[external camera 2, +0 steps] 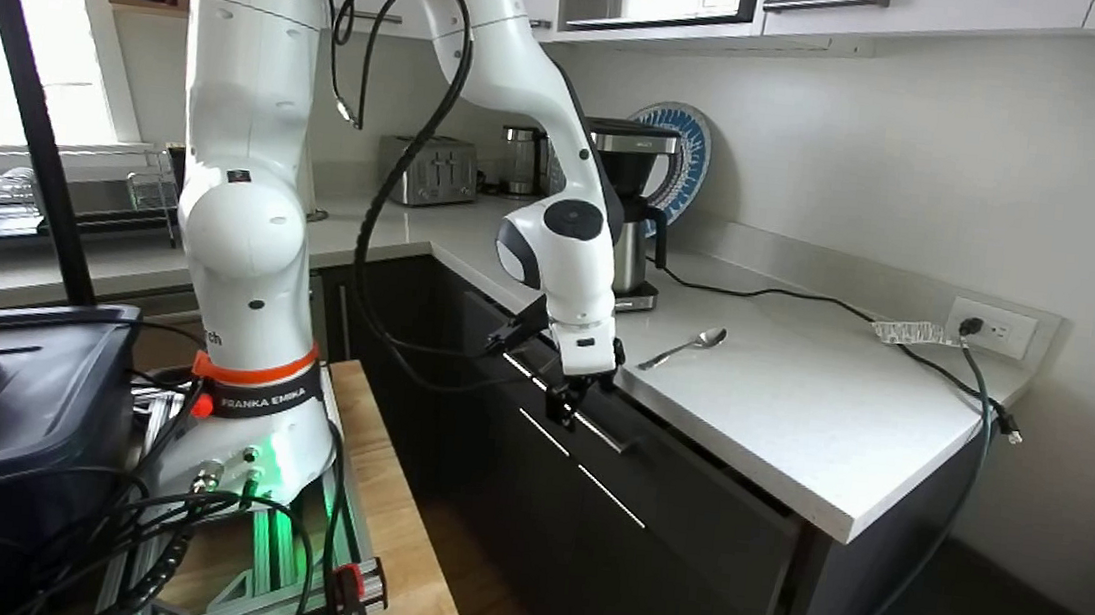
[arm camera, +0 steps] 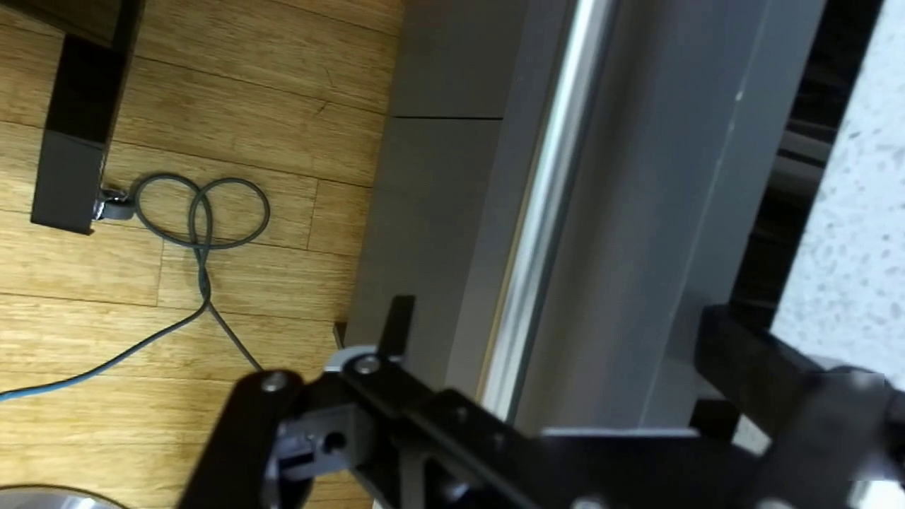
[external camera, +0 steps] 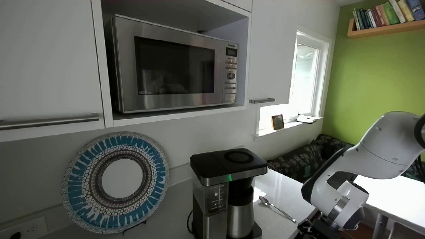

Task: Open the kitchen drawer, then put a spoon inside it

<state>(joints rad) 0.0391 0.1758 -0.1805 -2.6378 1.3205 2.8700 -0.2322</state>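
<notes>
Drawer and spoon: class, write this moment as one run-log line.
drawer: ajar | spoon: on counter | end effector: open, near handle | contact: unclear

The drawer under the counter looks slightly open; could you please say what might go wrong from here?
The open jaws are near the counter and might scrape it. The spoon, near the counter's edge, could be knocked off. The drawer is barely open and might catch the spoon.

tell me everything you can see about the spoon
The spoon is silvery, metal by its look, with an oval bowl and a slender, straight handle. It lies on the pale counter, near the coffee maker but apart from it, the handle's end toward the counter's front edge. Only the counter is seen touching it.
</notes>
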